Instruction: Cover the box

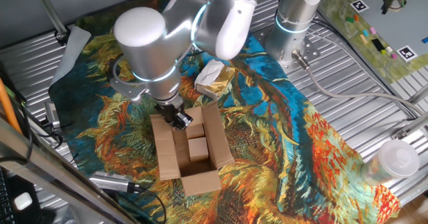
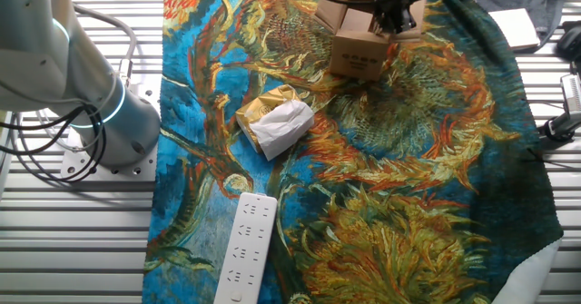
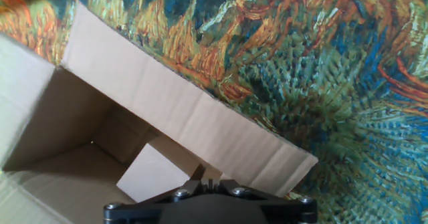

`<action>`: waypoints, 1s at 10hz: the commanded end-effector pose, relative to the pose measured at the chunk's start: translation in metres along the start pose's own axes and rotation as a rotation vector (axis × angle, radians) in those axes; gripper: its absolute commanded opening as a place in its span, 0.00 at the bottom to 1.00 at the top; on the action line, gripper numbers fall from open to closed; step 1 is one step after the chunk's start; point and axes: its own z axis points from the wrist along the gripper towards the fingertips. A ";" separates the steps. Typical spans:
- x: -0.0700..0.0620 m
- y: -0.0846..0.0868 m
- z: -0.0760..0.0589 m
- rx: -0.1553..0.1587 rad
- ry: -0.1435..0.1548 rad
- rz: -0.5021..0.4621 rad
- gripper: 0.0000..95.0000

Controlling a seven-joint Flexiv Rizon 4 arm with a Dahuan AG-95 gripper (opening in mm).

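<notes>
The box (image 1: 165,149) is a small brown cardboard carton standing open on the patterned cloth, its flaps splayed outward. In the other fixed view the box (image 2: 359,54) sits at the top edge, partly cut off. My gripper (image 1: 179,120) hangs over the box's far left corner, just above the opening. In the other fixed view the gripper (image 2: 394,12) is a dark shape right above the carton. The hand view looks down past one long flap of the box (image 3: 180,114) into its inside. There the gripper (image 3: 210,182) has its fingers together with nothing between them.
A white-and-yellow wrapped packet (image 1: 214,78) (image 2: 275,122) lies on the cloth beyond the carton. A white power strip (image 2: 245,248) rests on the cloth's edge. The arm's base (image 2: 113,127) stands on the metal table. A clear plastic cup (image 1: 396,161) sits at the right.
</notes>
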 end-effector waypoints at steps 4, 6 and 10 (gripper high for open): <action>-0.006 -0.019 0.000 0.119 -0.035 -0.241 0.00; -0.011 -0.026 -0.001 0.137 -0.043 -0.296 0.00; -0.018 -0.036 -0.003 0.177 -0.054 -0.383 0.00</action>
